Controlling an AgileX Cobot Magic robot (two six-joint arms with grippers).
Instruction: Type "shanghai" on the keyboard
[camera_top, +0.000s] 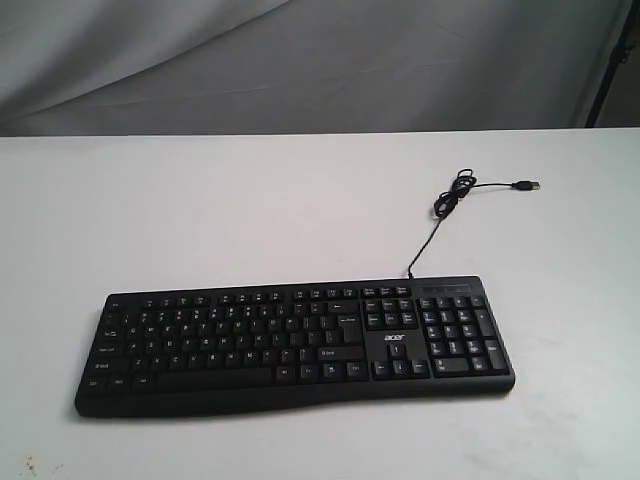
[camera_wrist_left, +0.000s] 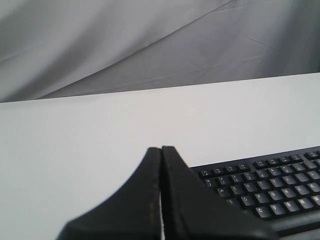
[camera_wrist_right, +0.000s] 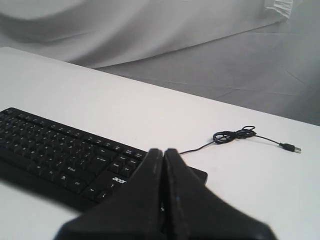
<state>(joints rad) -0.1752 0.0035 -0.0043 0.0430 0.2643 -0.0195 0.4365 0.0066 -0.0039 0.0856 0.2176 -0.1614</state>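
Note:
The black keyboard with white legends and an "acer" logo lies flat near the table's front edge, number pad to the right. Neither gripper shows in the exterior view. In the left wrist view my left gripper is shut with nothing between its fingers, raised off the keyboard's left end. My right gripper, also shut and empty, hovers over the number-pad end of the keyboard, hiding most of the pad.
The thin black cable runs from the keyboard's back edge into a small coil, ending in a USB plug at the right rear. White table surrounds the keyboard; grey cloth hangs behind.

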